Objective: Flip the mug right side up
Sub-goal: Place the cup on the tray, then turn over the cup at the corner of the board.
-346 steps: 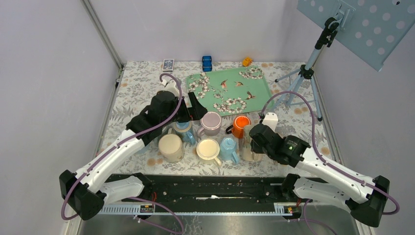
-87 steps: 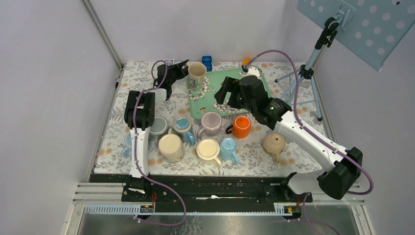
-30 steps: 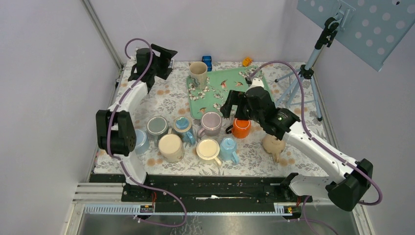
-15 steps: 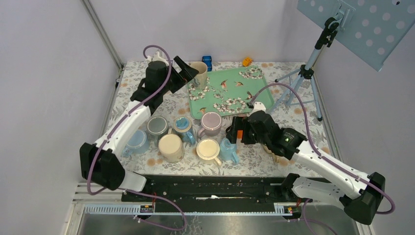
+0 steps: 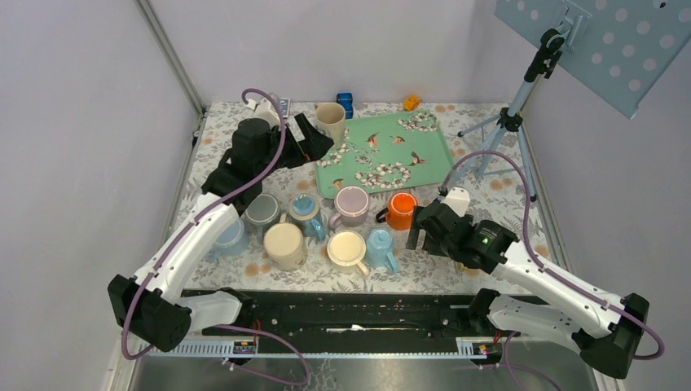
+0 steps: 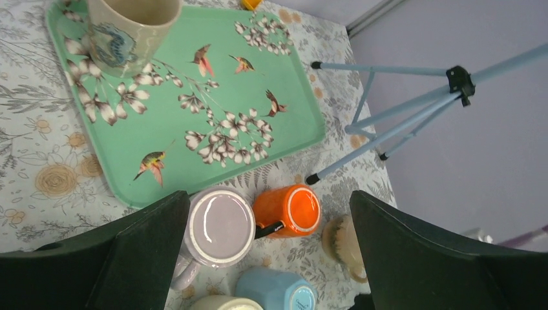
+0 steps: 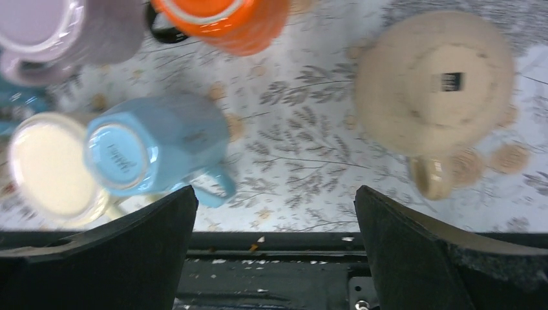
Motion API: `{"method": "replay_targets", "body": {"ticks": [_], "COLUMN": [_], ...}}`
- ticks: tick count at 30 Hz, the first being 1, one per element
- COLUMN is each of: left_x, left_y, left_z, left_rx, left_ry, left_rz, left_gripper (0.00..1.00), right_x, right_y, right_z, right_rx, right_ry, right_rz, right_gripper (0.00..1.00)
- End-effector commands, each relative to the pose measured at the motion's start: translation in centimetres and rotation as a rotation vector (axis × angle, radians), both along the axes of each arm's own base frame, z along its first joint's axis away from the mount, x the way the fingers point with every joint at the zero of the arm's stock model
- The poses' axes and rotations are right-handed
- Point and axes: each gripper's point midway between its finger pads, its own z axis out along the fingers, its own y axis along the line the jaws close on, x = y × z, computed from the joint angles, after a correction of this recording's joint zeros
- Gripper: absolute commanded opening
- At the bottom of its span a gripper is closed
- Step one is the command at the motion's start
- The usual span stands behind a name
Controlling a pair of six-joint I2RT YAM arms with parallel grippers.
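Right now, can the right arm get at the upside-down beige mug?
Probably yes: the right pincer hangs open above the beige mug, slightly to one side, only bare tablecloth between; the orange mug stands apart.

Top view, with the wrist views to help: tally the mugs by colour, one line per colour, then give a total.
Blue mugs: 3
Cream or beige mugs: 4
Grey mug: 1
Lilac mug: 1
Orange mug: 1
Total: 10
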Motion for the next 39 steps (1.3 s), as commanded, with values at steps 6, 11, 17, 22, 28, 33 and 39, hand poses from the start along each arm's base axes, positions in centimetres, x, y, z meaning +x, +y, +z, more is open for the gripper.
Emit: {"method": "replay_targets", "body": {"ticks": [6, 11, 17, 22, 28, 33, 39], "left_x": [-1.3, -1.7, -1.8, -1.9, -2.1, -2.1, -2.1], "left_y": [-2.3, -2.9, -3.3, -3.5, -4.0, -4.1, -4.4], "left_z": [1.5, 1.5, 1.8, 1.4, 1.2, 1.2, 1.1], "left_rx": [0.022, 0.010, 0.009, 0.017, 0.019, 0.017, 0.009], "left_ry": [-0.081, -0.085, -0.100, -0.094, -0.093, -0.091, -0.087], "left_rz": [-0.139, -0.168, -0.181, -0.186, -0.203, -0.207, -0.213], "left_gripper": [0.99, 0.99, 0.99, 0.99, 0.99, 0.99, 0.99], "right_x": [1.8, 1.9, 2.0, 1.7, 1.5, 1.4, 2.1], "right_y": [-4.5, -5.3, -7.0, -7.6, -8.9, -9.3, -7.7], "right_z": [0.0, -2.5, -3.8, -4.9, -5.5, -6.3, -6.9], "right_rx": [-0.192, -0.138, -0.114, -0.118, -0.118, -0.098, -0.003], "right_ry": [-0.086, 0.004, 0.056, 0.101, 0.109, 0.127, 0.097], "right_rz": [-0.213, -0.253, -0.325, -0.346, -0.399, -0.440, -0.401], "right_gripper": [1.00, 1.00, 1.00, 1.00, 1.00, 1.00, 1.00]}}
